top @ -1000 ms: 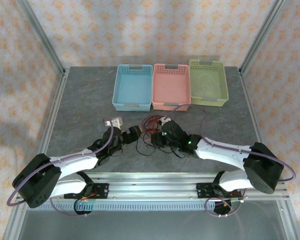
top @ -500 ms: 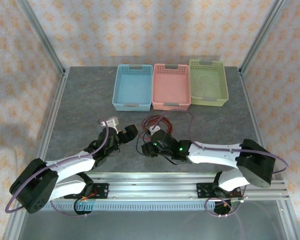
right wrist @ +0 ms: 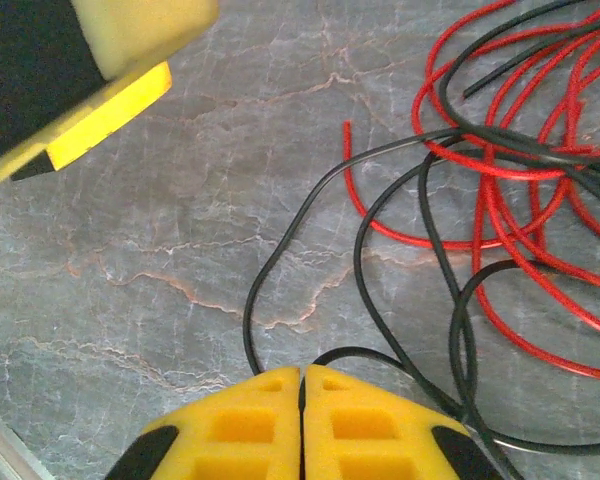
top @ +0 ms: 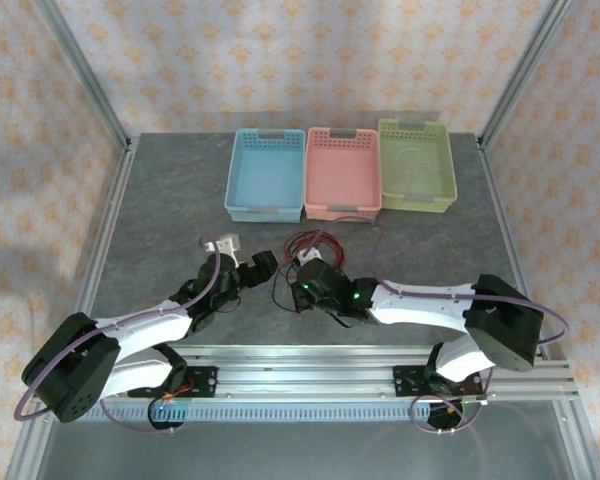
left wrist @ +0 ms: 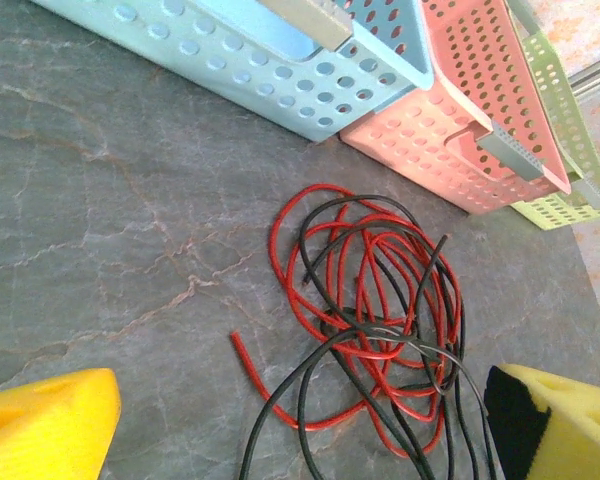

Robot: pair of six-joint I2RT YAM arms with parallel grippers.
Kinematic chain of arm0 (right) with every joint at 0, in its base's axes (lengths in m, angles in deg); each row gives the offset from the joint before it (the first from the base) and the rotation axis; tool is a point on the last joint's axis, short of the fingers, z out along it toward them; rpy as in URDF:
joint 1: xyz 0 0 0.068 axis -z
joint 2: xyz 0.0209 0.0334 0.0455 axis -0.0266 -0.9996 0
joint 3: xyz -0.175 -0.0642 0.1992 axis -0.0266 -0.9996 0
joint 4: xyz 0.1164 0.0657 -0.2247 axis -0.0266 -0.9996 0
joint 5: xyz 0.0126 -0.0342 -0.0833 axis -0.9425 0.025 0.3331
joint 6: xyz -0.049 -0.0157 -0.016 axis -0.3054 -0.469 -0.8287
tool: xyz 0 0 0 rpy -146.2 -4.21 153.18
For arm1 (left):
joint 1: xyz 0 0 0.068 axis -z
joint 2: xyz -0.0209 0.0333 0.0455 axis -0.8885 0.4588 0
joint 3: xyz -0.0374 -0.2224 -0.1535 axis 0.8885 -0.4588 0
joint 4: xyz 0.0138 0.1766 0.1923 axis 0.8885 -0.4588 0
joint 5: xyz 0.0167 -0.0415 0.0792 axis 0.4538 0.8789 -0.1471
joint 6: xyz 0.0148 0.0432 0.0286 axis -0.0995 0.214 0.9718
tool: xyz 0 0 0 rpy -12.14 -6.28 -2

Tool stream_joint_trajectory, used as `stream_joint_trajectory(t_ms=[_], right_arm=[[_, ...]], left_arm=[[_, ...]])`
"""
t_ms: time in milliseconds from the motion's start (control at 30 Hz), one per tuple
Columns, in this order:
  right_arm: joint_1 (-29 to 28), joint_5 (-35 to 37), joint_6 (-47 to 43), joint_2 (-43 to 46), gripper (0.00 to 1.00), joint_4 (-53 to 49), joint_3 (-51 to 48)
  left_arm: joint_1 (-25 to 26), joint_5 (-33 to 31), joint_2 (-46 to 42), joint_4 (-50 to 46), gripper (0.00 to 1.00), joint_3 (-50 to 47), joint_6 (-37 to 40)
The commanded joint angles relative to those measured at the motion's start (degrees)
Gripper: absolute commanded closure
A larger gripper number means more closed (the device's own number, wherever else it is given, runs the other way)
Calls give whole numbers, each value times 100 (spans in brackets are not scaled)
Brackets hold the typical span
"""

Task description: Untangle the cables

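The cables (left wrist: pixel 380 300) lie as a tangle of red and black loops on the grey table, in front of the pink basket. From above the tangle (top: pixel 308 246) sits between the two arms. My left gripper (left wrist: pixel 300 430) is open, its yellow fingers wide apart at the near side of the tangle, with nothing between them. My right gripper (right wrist: pixel 302 372) is shut, its yellow tips pressed together on a loop of the black cable (right wrist: pixel 270 270) that runs in under one tip and out by the other. From above, the right gripper (top: pixel 285 293) is left of and nearer than the tangle.
Three baskets stand in a row at the back: blue (top: pixel 265 175), pink (top: pixel 342 172) and green (top: pixel 416 165), the green one holding a faint pale loop. The left gripper's finger (right wrist: pixel 100 60) hangs close above the right gripper's spot. Bare table spreads left and right of the arms.
The right gripper slid left and nearer along the table, off the tangle, and its jaws went from part open to shut on the black loop. The left arm barely shifted.
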State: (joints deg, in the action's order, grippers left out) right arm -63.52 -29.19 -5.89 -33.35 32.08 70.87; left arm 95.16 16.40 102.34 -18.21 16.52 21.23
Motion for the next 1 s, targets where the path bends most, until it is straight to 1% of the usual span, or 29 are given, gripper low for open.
stream_joint_trajectory(t_ms=[0, 33, 133, 267, 400, 533, 633, 800, 833, 967], right_arm=[[-28, 549, 275, 384, 98, -131, 208], [-24, 626, 313, 446, 99, -169, 243], [63, 778, 413, 594, 100, -346, 346], [414, 721, 598, 900, 100, -431, 339], [937, 390, 869, 1312, 100, -317, 219], [1518, -44, 1218, 1650, 100, -155, 102], [1928, -447, 1475, 1732, 100, -12, 31], [2307, -1012, 1566, 1715, 100, 215, 52], [2359, -1116, 1556, 1711, 100, 247, 71], [2464, -1375, 1532, 1704, 100, 264, 173]], left_arm=[[-56, 107, 88, 97, 5, 268, 201], [-50, 119, 111, 113, 5, 284, 216], [-56, 189, 130, 177, 5, 331, 271], [-56, 534, 195, 412, 4, 439, 491], [-48, 993, 226, 604, 4, 636, 806], [-43, 1259, 314, 580, 4, 845, 1024], [-48, 1531, 459, 698, 4, 932, 1091], [20, 2034, 747, 897, 5, 1216, 1100], [52, 2082, 812, 892, 5, 1295, 1268], [200, 2274, 1106, 915, 5, 1602, 1387]])
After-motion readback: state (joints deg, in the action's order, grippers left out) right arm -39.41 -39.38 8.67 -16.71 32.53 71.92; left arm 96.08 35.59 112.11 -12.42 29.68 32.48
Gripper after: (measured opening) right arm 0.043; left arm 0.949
